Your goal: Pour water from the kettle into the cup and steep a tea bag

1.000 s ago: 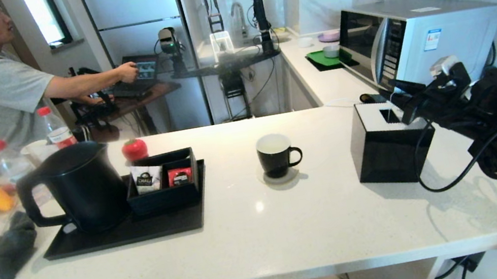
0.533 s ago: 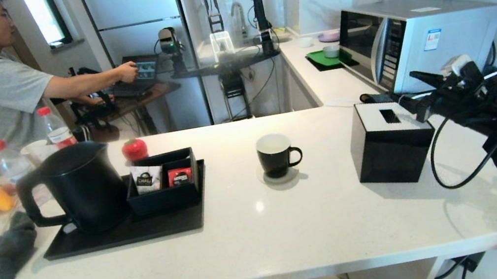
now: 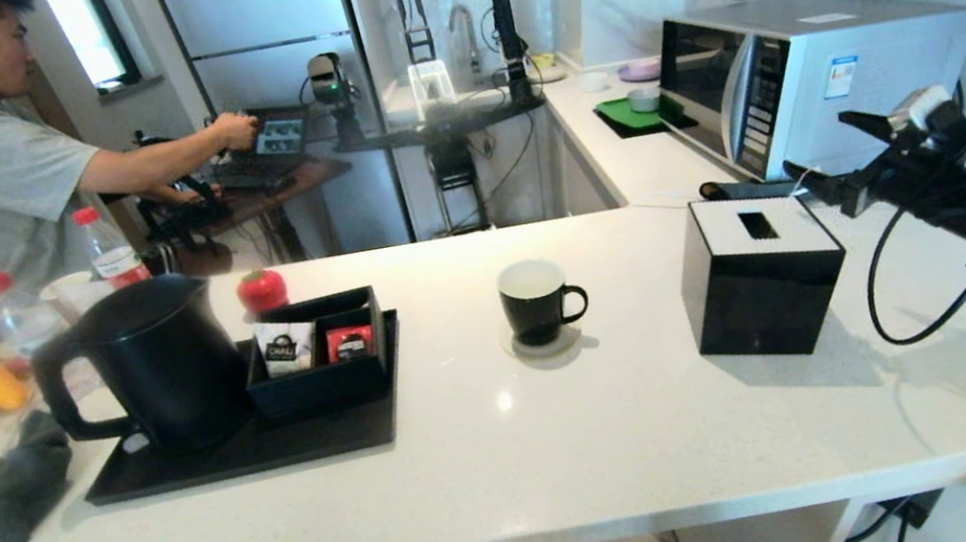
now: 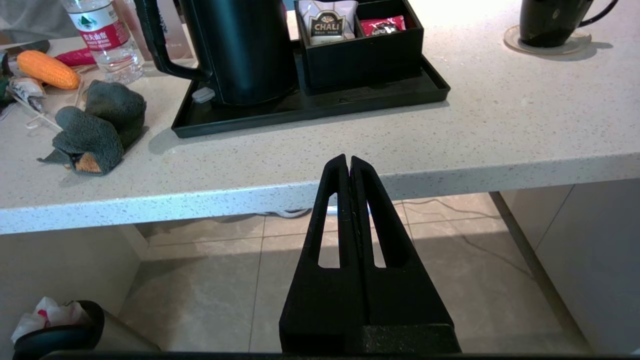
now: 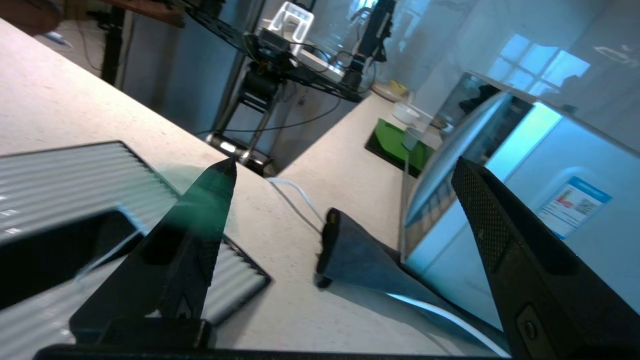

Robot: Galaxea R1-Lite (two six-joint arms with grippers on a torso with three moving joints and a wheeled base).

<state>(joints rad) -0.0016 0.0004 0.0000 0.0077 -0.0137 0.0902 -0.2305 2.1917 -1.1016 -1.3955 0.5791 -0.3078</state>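
Right pincer hangs with its jaws wide apart and nothing between them, above the bench between the black tissue box and the microwave; a second ago it sat lower, over the box's slot, and has since swung back toward the robot's right, away from the cup; I judge the steeping not yet begun; no unwrapped tea bag shows in any view. The kettle stands untouched on its black tray, well apart from the cup on its coaster. Only the left wrist view shows the left pincer, pressed together, parked below the bench edge; the head and right wrist views show a dark wedge-shaped object beside the microwave.
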